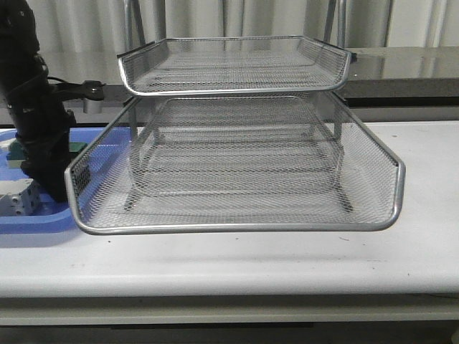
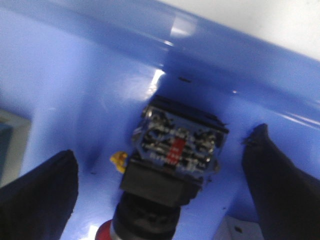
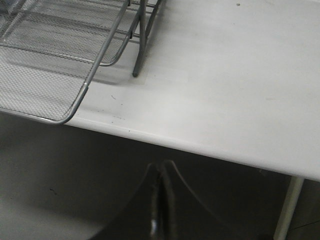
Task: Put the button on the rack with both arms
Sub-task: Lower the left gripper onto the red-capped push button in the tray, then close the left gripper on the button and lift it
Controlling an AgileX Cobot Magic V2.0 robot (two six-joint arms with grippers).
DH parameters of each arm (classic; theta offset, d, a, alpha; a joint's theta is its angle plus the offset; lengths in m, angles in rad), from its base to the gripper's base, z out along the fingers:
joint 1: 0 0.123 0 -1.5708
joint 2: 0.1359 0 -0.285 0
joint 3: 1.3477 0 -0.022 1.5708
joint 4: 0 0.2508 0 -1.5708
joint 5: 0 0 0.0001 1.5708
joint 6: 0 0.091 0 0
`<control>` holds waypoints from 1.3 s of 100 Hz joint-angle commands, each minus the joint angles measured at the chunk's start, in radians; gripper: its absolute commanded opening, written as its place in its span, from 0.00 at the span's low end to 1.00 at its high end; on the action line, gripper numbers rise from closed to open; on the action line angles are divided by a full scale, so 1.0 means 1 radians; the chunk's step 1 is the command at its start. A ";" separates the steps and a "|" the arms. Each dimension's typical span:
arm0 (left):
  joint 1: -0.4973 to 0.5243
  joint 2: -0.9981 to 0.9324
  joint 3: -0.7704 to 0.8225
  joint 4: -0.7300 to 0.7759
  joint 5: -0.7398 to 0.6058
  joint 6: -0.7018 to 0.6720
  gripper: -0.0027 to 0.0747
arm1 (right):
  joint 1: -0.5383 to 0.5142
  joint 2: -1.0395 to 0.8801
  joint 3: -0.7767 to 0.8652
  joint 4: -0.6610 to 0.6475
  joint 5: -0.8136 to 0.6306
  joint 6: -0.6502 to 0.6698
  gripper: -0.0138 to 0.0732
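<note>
Left end effector (image 2: 160,192): spread wide, holding nothing, one dark finger (image 2: 37,197) on each side of the button (image 2: 172,160), neither touching. Button lying on its side on the floor of the blue tray (image 2: 90,75), terminal block facing the camera, red cap at the picture's lower edge. Seemingly the pick-up step, grasp not yet made. Next, probably: lower a little, stay centred, pinch across the black barrel, not the rounded cap.

Right end effector (image 3: 159,200): pressed shut, empty, hanging beyond the bench (image 3: 225,75) edge, well apart from the button. Rack (image 1: 237,165) standing mid-bench just beside the blue tray, its trays bare; the left arm (image 1: 36,107) down over the blue tray.
</note>
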 commanded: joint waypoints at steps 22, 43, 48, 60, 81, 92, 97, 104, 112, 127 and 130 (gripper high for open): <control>-0.004 -0.038 -0.030 -0.035 -0.030 0.001 0.86 | 0.001 0.010 -0.034 0.003 -0.061 -0.001 0.08; -0.004 -0.038 -0.030 -0.035 -0.028 0.001 0.67 | 0.001 0.010 -0.034 0.003 -0.061 -0.001 0.08; -0.004 -0.038 -0.030 -0.035 -0.023 0.001 0.56 | 0.001 0.010 -0.034 0.003 -0.061 -0.001 0.08; -0.004 -0.039 -0.031 -0.035 -0.015 0.001 0.29 | 0.001 0.010 -0.034 0.003 -0.061 -0.001 0.08; -0.002 -0.052 -0.035 -0.035 -0.007 -0.003 0.01 | 0.001 0.010 -0.034 0.003 -0.061 -0.001 0.08; 0.000 -0.071 -0.054 -0.035 0.004 -0.030 0.01 | 0.001 0.010 -0.034 0.003 -0.061 -0.001 0.08; 0.003 -0.082 -0.071 -0.035 0.004 -0.047 0.01 | 0.001 0.010 -0.034 0.003 -0.061 -0.001 0.08; 0.011 -0.102 -0.102 -0.036 0.021 -0.079 0.01 | 0.001 0.010 -0.034 0.003 -0.061 -0.001 0.08; 0.020 -0.122 -0.146 -0.039 0.056 -0.122 0.01 | 0.001 0.010 -0.034 0.003 -0.060 -0.001 0.08; 0.038 -0.166 -0.231 -0.045 0.166 -0.167 0.01 | 0.001 0.010 -0.034 0.003 -0.060 -0.001 0.08; 0.042 -0.176 -0.246 -0.053 0.186 -0.170 0.01 | 0.001 0.010 -0.034 0.003 -0.060 -0.001 0.08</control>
